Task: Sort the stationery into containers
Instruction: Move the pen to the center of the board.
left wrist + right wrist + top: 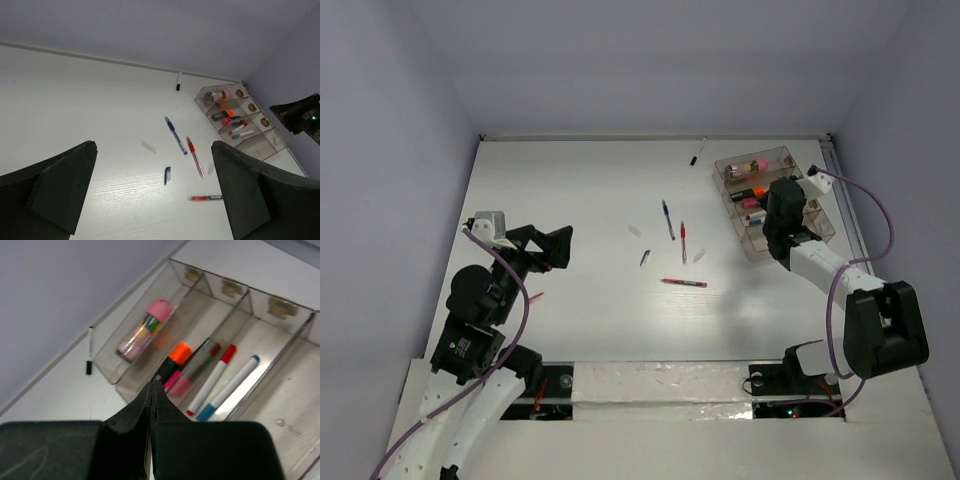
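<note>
The clear organiser (812,222) stands at the far right. In the right wrist view it (280,365) holds a pink cylinder (145,330), an orange-capped highlighter (175,357), a pink highlighter (180,385) and red-tipped (212,377) and blue-tipped (230,387) white markers. My right gripper (782,215) (151,385) hangs over it, jaws pressed together; only a pale sliver shows between them. On the table lie a blue pen (667,218) (176,135), two red pens (683,240) (683,283) and a blue cap (645,257) (167,175). My left gripper (545,245) (154,150) is open and empty, left of them.
A black-tipped marker (696,152) (89,356) lies by the back wall. Two clear caps (634,231) (699,255) lie among the pens. White walls close the table at back and sides.
</note>
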Available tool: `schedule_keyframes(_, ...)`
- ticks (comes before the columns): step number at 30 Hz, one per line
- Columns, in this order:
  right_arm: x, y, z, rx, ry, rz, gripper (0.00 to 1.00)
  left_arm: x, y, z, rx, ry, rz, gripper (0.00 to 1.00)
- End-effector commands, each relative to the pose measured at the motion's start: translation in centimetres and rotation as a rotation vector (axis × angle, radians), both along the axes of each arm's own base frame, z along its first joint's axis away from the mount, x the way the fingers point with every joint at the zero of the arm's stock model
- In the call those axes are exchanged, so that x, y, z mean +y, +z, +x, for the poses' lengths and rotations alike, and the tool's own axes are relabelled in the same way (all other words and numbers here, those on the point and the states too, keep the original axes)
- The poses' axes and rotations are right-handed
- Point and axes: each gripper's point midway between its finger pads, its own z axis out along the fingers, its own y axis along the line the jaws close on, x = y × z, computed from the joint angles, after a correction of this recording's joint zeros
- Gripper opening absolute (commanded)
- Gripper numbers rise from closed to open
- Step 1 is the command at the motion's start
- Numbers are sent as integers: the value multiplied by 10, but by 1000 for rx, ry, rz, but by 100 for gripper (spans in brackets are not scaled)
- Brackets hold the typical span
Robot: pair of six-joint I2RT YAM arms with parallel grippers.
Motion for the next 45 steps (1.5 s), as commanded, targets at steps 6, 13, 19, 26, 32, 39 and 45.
schedule_keyframes(6, 60, 35, 62, -8, 344, -5, 0, -7, 13, -1, -55, -36, 3, 99)
schedule_keyframes(13, 133, 23, 115, 162, 511, -127, 4, -8, 11, 1, -44, -34, 8, 99)
schedule_keyframes(19, 152, -29, 166, 336, 489, -161, 43, -7, 10, 2, -35, -27, 12, 99)
schedule_keyframes(26, 174, -82, 202, 439, 483, -181, 55, -10, 7, 5, -24, -39, 18, 99)
schedule_keyframes(32, 166, -87, 225, 411, 396, -215, 55, -10, 6, 5, -20, -39, 21, 99)
schedule_keyframes(39, 157, -114, 225, 456, 353, -249, 54, -11, 6, 5, -19, -45, 21, 99)
schedule_keyframes(45, 166, -132, 230, 476, 388, -229, 54, -10, 8, 4, -26, -41, 18, 99)
